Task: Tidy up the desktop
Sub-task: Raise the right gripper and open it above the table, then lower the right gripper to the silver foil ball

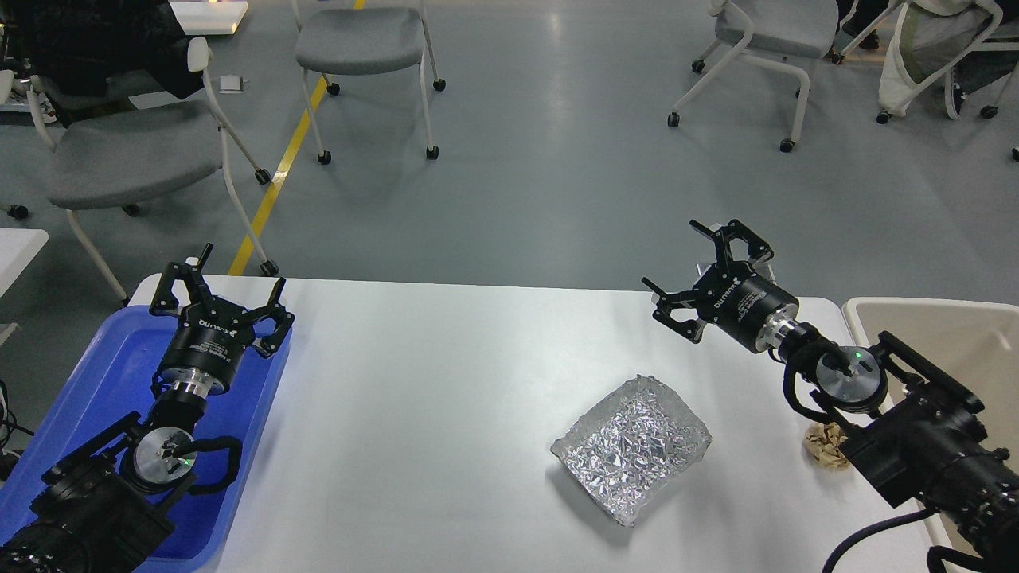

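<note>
The desktop (430, 382) is a wide white tabletop with rounded corners. A crumpled silver foil tray (631, 446) lies on it right of centre. A small crumpled brown paper ball (826, 446) sits near the right edge, partly hidden under my right arm. My left gripper (221, 288) hovers open over the blue tray, holding nothing. Above the desktop's far right corner my right gripper (694, 267) is open and empty, well behind the foil tray.
A blue plastic tray (87, 382) lies at the desktop's left end. A beige bin (947, 334) stands off the right end. Grey wheeled chairs (127, 151) stand on the floor beyond the far edge. A yellow floor line (279, 171) runs behind the left corner.
</note>
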